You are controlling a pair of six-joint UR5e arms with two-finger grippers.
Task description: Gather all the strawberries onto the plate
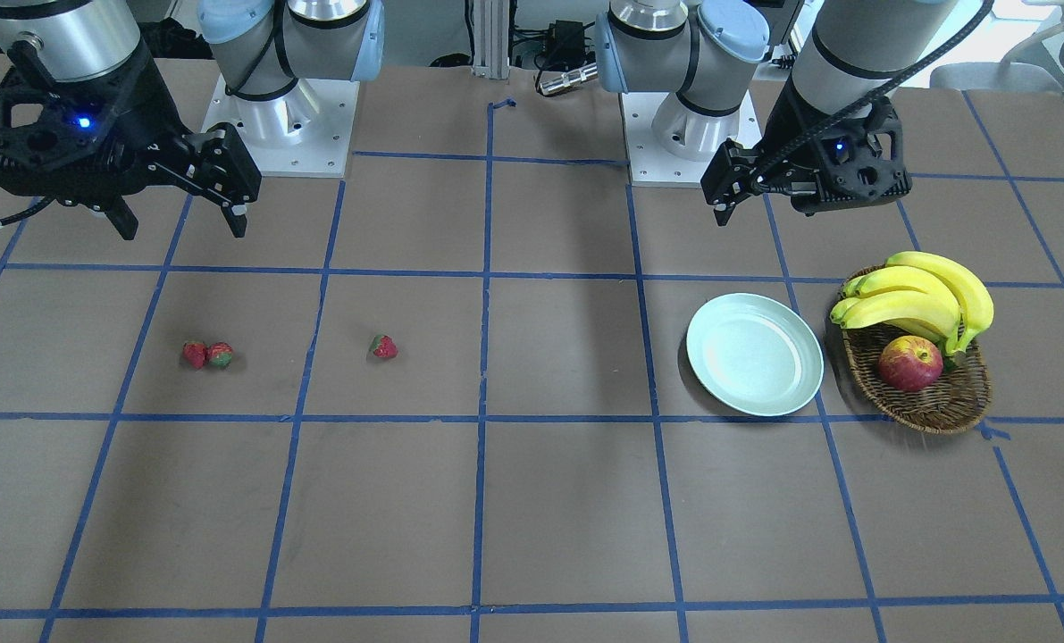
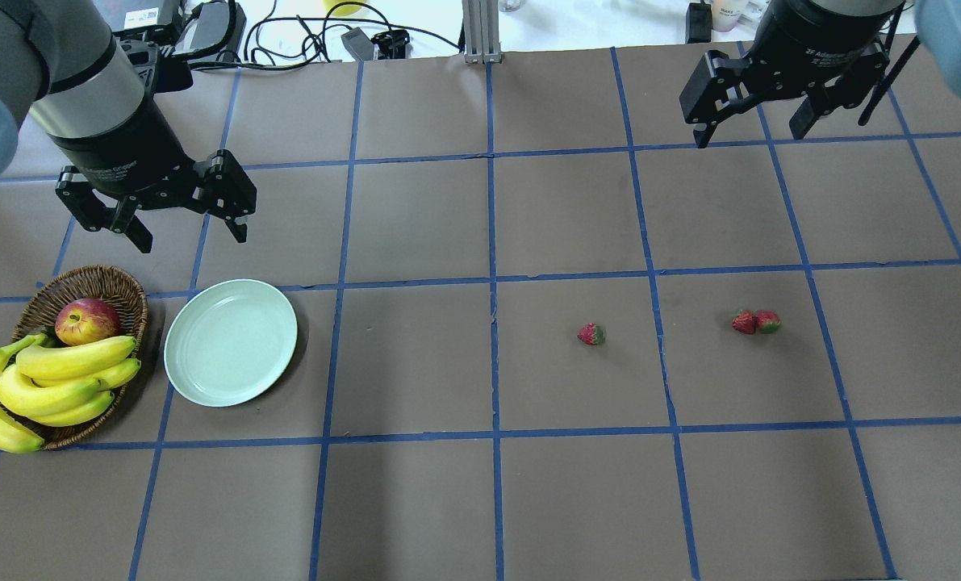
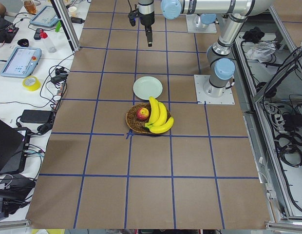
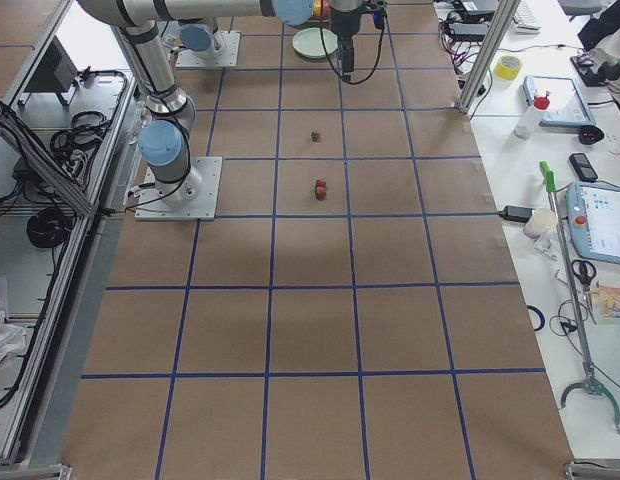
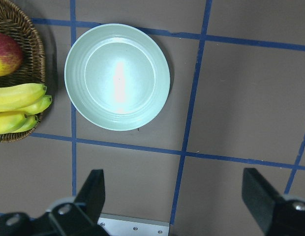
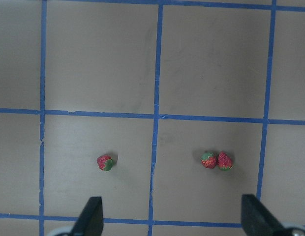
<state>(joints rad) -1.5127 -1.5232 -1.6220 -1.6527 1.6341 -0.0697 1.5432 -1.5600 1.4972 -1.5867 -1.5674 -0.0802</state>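
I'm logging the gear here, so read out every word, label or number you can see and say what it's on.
"2F Adaptive Gripper": small white lettering on the right gripper, barely legible in the overhead view.
Similar lettering on the left gripper: too blurred to read.
Text on the tablet screens beside the table: too small to read.
No text on the strawberries, plate or basket.

Plate (image 5: 118, 76) at eleven o'clock, basket (image 5: 33, 46) with bananas (image 5: 17, 98) just beside at nine; gripper (image 5: 173, 181) gapes wide at six.

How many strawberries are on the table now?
3: a lone strawberry mid-table, and a touching pair further to the robot's right. None seems hidden.
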